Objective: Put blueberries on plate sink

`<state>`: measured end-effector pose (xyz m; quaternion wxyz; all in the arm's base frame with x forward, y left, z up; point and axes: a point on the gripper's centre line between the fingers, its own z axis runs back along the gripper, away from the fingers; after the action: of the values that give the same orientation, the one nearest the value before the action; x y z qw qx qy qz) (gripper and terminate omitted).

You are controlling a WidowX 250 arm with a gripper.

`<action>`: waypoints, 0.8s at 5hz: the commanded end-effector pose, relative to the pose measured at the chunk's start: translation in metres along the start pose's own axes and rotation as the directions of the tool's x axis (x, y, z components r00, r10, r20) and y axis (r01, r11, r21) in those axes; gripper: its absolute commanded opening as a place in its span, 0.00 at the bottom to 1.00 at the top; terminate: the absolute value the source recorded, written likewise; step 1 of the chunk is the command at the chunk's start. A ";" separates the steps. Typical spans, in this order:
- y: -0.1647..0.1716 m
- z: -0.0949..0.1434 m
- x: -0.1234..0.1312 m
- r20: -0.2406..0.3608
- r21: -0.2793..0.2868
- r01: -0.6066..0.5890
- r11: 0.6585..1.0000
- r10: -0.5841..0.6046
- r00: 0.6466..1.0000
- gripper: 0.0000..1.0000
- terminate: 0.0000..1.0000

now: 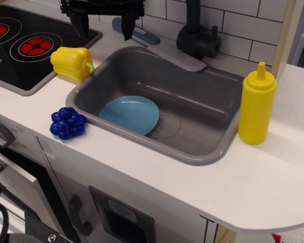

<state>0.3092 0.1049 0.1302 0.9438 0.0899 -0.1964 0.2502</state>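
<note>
The blueberries (68,123), a dark blue cluster of glossy balls, lie on the white counter just left of the sink's front left corner. The light blue plate (129,114) lies tilted on the floor of the grey sink (207,152), toward its left side, beside the round drain mark. My gripper (104,26) hangs at the top of the view above the stove's edge and the sink's back left corner. Its two black fingers (81,23) are spread apart and hold nothing. It is well behind and above the blueberries.
A yellow toy bell pepper (72,63) sits on the counter between the stove (25,48) and the sink. A yellow squeeze bottle (256,105) stands right of the sink. A black faucet (196,35) and a blue-handled spatula (162,46) are at the sink's back.
</note>
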 end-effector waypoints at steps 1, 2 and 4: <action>0.000 0.000 0.000 0.000 0.000 0.000 1.000 0.000 1.000 1.00 0.00; 0.011 0.007 -0.009 -0.021 -0.021 0.041 0.999 -0.041 0.999 1.00 0.00; 0.040 0.012 -0.043 -0.115 -0.003 0.163 0.987 -0.163 0.980 1.00 0.00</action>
<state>0.2471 0.1140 0.1123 0.9742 0.0883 -0.1105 0.1757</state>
